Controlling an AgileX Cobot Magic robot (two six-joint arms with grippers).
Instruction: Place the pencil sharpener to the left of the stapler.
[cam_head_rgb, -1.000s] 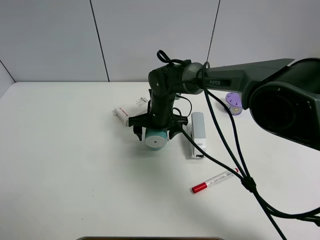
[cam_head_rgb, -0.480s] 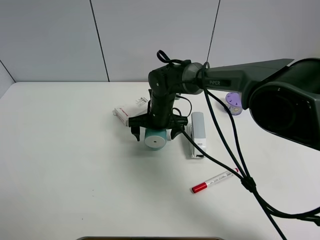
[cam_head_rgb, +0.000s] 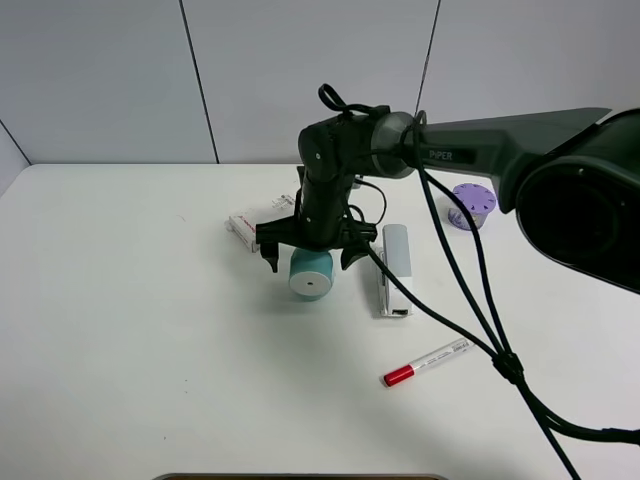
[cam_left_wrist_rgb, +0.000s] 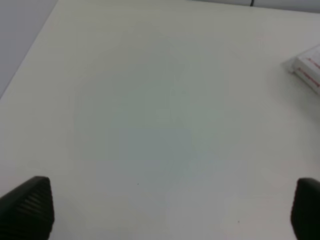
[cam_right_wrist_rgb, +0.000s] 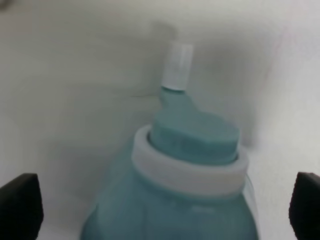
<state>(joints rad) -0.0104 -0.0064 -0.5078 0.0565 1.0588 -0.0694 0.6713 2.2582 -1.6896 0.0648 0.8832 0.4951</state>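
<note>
Exterior high: straddles pencil sharpener (cam_head_rgb: 311, 275), right hand (cam_head_rgb: 310, 258) spread wide, gripping nothing; seems placed left of stapler (cam_head_rgb: 396, 268) already.

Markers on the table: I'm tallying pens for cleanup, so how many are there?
1. The red-capped marker lies nearer the camera than the stapler, slightly to its right; the arm might hide another.

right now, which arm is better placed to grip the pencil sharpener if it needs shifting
Right. Its jaws stand open on either side of the pencil sharpener, which lies just left of the stapler. The left wrist view shows only table and a white box corner.
</note>
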